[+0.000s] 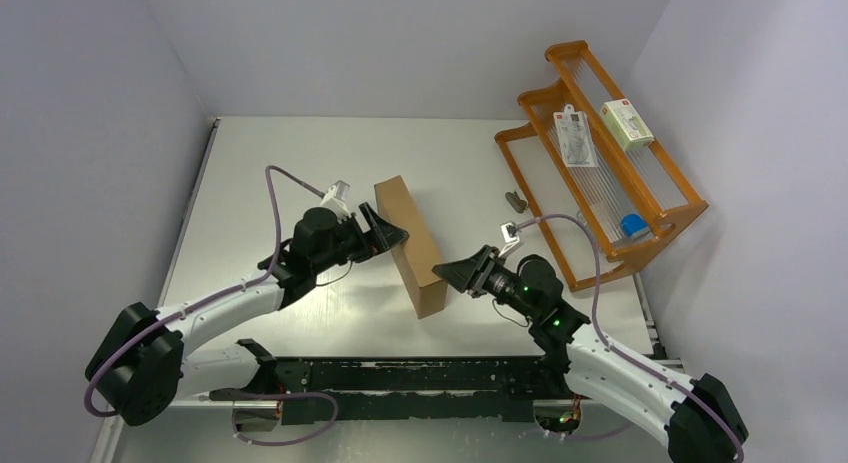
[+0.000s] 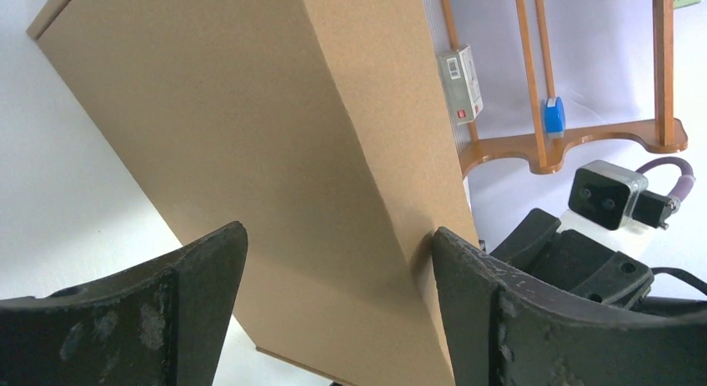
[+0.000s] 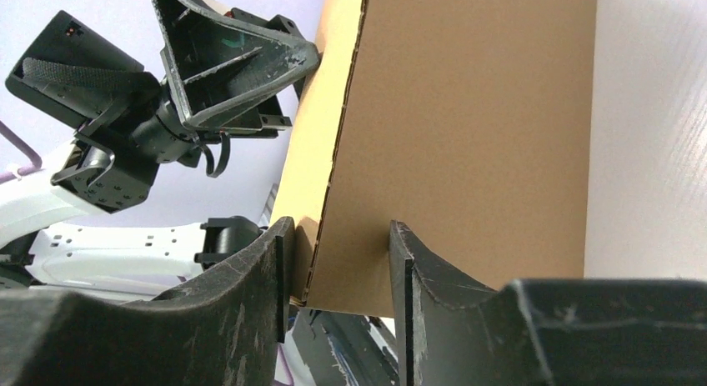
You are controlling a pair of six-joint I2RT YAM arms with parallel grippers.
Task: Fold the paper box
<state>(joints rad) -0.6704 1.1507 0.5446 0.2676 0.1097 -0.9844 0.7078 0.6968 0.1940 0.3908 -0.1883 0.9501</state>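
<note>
Fingers (image 2: pixel 200 286) of the left gripper (image 1: pixel 392 231) are spread wide, tips at the left face of the paper box (image 1: pixel 410 245) and holding nothing. The right gripper (image 1: pixel 447 274) is also parted, more narrowly, and touches the right face near the box's near end. Whether the left gripper actually presses the cardboard cannot be confirmed.

The box appears closed. It stands on one long narrow edge at mid-table (image 1: pixel 280 163), between the two arms.

Risks, as judged:
- The grippers meet the box at offset points along its length, so opposed pushes are likely to spin it rather than steady it.
- On so narrow a footing, one uneven push could topple it flat.

The right wrist view alone shows a seam (image 3: pixel 340 144) with a ragged edge running up the near corner, possibly a panel not fully seated. The top view alone shows the offset and the orange rack (image 1: pixel 575 55) well apart.
</note>
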